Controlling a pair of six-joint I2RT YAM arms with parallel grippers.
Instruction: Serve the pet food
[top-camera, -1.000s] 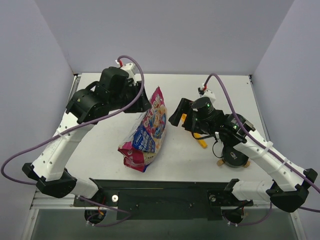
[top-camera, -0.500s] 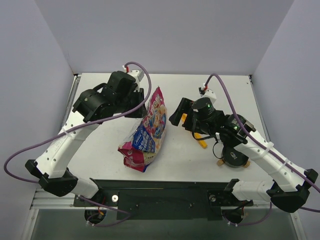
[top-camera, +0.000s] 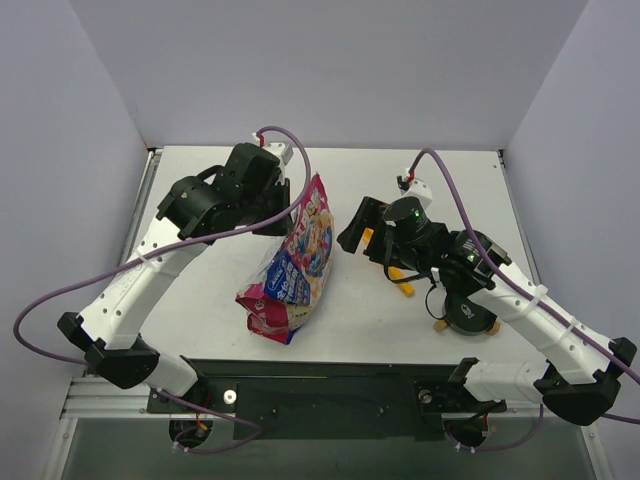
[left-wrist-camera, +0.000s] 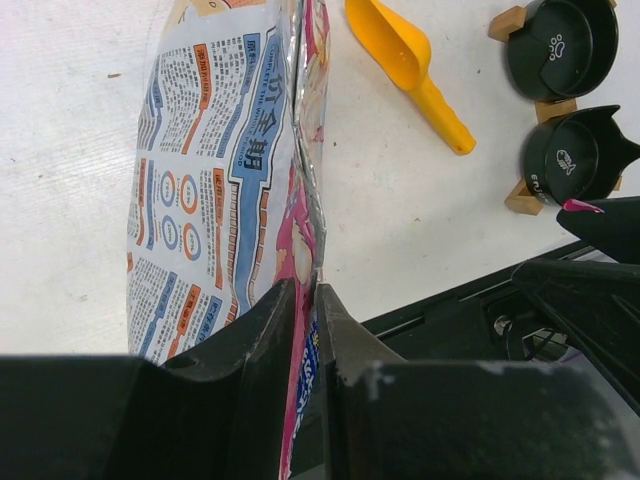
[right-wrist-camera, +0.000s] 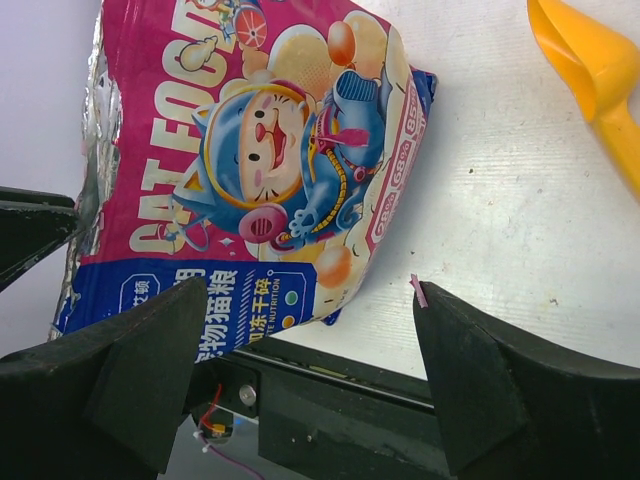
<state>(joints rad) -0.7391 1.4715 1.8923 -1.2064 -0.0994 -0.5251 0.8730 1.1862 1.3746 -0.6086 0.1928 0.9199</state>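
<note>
Left gripper (left-wrist-camera: 306, 292) pinches bag (left-wrist-camera: 220, 150) edge; scoop (left-wrist-camera: 405, 55) and bowls (left-wrist-camera: 560, 48) lie beyond.

— Changed at the left gripper (left-wrist-camera: 308, 292)?
— Narrowed from wide apart to pinching the bag (left-wrist-camera: 215, 180) at its foil seam.
— Moved as well?
— Swung right, closer to the bag's upper end; dragged the purple cable (top-camera: 281, 128) loop along too.
</note>
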